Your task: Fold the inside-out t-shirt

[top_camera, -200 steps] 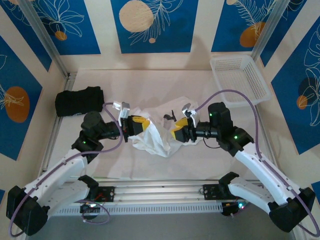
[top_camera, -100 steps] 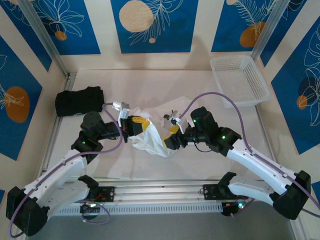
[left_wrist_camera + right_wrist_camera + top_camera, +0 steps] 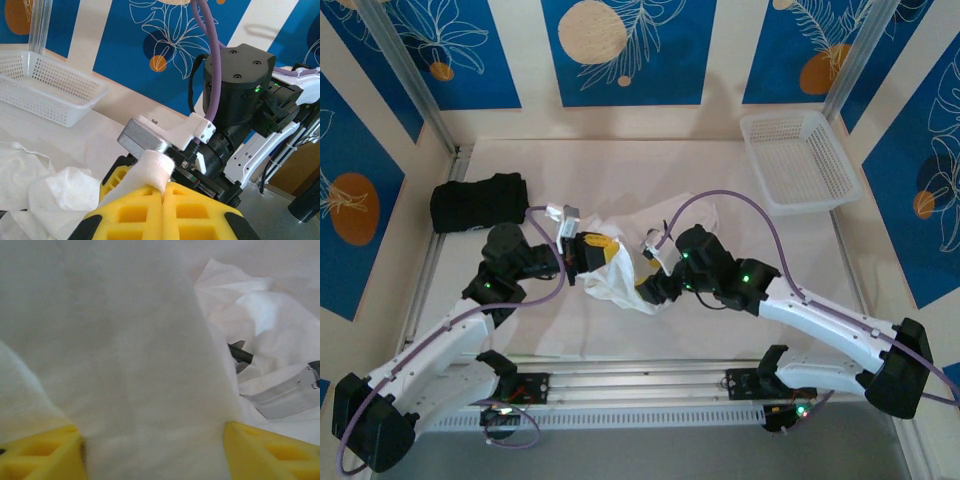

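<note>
Right tool (image 3: 657, 283) is swinging leftward since a second ago, now pushing open-fingered into the crumpled thin white t-shirt (image 3: 618, 288) on the bench (image 3: 620, 170). My left tool (image 3: 592, 252) is clamping a fold of it. I'm judging this a regrasp, folding not begun.

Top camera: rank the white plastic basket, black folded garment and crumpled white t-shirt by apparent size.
White plastic basket and crumpled white t-shirt: about alike, shirt partly hidden, so unranked.
Black folded garment: smallest.
</note>
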You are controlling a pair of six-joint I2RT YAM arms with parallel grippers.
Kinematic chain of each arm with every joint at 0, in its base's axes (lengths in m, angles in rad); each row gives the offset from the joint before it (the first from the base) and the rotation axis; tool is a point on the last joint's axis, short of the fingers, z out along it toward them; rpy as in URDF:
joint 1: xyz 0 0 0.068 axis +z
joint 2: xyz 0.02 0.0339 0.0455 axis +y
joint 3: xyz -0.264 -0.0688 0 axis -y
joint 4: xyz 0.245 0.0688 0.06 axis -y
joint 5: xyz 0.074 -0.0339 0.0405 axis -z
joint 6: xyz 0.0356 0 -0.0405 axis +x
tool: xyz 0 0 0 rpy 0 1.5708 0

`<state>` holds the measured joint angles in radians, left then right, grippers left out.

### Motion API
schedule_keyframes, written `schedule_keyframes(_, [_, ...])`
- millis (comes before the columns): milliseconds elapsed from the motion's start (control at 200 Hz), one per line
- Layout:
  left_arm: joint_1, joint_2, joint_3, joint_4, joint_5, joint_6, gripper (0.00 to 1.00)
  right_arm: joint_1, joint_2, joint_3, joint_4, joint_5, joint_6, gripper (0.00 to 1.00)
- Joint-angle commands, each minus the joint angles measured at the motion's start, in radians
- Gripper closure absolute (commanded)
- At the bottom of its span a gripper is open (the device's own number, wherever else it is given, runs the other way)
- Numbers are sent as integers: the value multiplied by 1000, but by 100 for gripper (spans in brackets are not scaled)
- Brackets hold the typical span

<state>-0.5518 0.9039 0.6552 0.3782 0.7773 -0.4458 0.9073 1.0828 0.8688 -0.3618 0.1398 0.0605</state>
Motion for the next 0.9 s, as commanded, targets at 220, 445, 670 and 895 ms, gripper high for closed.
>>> schedule_keyframes(220, [9,-23,-4,-61,-72,46,100,-30,-96,23,-9,215,69,84])
schedule_keyframes(445, [8,-4,-3,-100,-113,62,99,-164,-140,43,-62,74,165,100])
schedule_keyframes(670, [-13,56,-27,-77,-150,57,97,-396,-137,82,-131,-137,282,100])
schedule_keyframes(895, [-87,142,-69,99,-181,-3,92,-503,-45,88,-161,-231,326,100])
